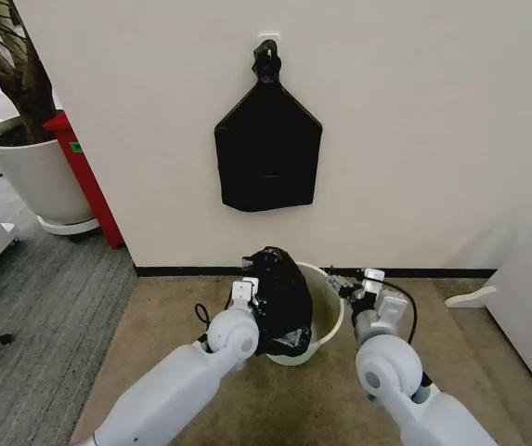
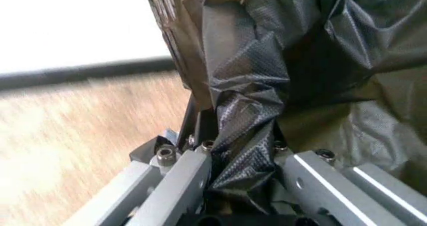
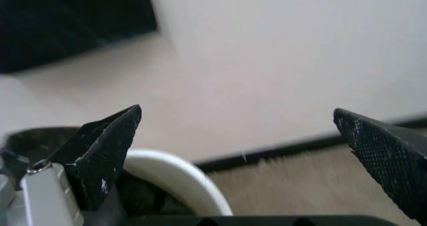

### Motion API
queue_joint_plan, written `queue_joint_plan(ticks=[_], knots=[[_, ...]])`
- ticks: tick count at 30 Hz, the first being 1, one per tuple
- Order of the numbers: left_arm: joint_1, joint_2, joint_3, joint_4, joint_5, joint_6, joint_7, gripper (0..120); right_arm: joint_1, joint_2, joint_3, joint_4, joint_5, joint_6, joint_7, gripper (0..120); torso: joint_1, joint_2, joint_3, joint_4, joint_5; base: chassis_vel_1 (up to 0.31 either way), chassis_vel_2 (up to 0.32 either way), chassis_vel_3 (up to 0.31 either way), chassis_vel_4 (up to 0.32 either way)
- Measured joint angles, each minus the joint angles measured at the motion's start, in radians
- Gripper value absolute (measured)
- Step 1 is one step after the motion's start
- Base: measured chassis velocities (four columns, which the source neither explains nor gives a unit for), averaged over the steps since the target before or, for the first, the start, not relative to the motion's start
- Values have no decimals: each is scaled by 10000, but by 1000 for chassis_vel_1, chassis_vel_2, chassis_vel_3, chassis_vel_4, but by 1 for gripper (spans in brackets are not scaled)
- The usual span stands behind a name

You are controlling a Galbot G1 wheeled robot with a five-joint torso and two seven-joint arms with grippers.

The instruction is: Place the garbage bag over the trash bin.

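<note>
Two arms work at the bin (image 1: 329,311) on the floor in my head view: my left end effector (image 1: 247,295) holds the bag (image 1: 278,297) bunched over the near-left rim, the right end effector (image 1: 356,285) beside the right rim. Left wrist: fingers (image 2: 183,178) clenched on crinkled plastic. Right wrist: pads (image 3: 107,146) spread, released, rim between them. I judge the right should pinch the bag's free edge and stretch it across.

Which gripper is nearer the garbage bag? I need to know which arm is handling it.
Left. The left gripper is shut on the garbage bag over the trash bin; the right gripper is open, beside the bin's right rim.
</note>
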State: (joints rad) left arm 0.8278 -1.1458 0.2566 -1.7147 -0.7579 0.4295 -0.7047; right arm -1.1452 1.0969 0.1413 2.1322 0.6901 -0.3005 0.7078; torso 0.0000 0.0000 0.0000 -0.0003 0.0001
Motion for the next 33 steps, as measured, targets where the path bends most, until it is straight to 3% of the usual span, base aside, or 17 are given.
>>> queue_joint_plan(ticks=[2, 8, 15, 24, 33], knots=[[126, 226, -52, -103, 1187, -645, 498, 1, 262, -188, -149, 352, -155, -65, -408, 100, 0, 0, 1, 4, 0, 0, 0, 0, 0], [186, 533, -255, -310, 3149, -1494, 1335, 1, 1033, -876, -612, 861, -1005, -458, -2243, 100, 0, 0, 0, 3, -5, 0, 0, 0, 0], [176, 806, -397, -578, 4835, -1850, 1784, 1, 2042, -1200, -1678, 698, -1881, -1418, -4050, 100, 0, -1, 1, 3, -1, 0, 0, 0, 0], [267, 807, -419, -753, 5714, -1940, 1914, 1, 2715, -546, -2532, -302, -3203, -1734, -3614, 94, 0, -1, 1, 5, -1, 0, 0, 0, 0], [189, 682, -260, -773, 5761, -1929, 1935, 1, 2549, -690, -2244, -754, -4062, -1765, -3553, 68, 0, 0, 0, 1, -1, 0, 0, 0, 0]])
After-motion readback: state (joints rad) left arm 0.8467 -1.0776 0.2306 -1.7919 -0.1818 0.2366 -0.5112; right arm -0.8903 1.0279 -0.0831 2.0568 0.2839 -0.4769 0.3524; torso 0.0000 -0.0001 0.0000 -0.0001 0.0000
